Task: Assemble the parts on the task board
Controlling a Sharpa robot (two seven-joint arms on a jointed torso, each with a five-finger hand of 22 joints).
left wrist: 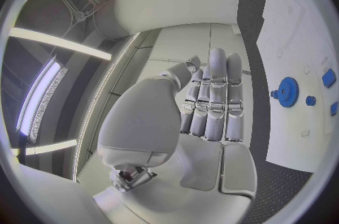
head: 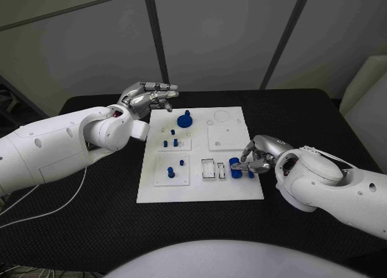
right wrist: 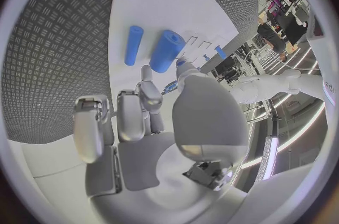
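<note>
The white board [head: 202, 197] lies in the middle of the black tabletop [head: 93, 231], and the assembly looks partly done. A blue gear [head: 185, 121] stands on its post near the board's far edge, and several small blue pegs [head: 170, 171] stand upright in the raised blocks on the left half of the board. A round recess [head: 221, 116] at the far right of the board and the plain square block [head: 227, 138] below it carry no part that I can see, so some places seem unfilled.

Two blue cylinders, a thick one [right wrist: 166, 51] and a thin one [right wrist: 133, 44], lie loose on the board near its right edge, just beside the slotted holders [head: 213, 169]. These, I judge, are the parts left to seat.

The right hand [head: 258, 157] hovers right at those cylinders with its fingers [right wrist: 148, 100] curled toward them; whether they already pinch one I cannot tell. The left hand [head: 148, 95] hangs above the board's far left corner, its fingers [left wrist: 215, 99] straight and together, holding nothing.
</note>
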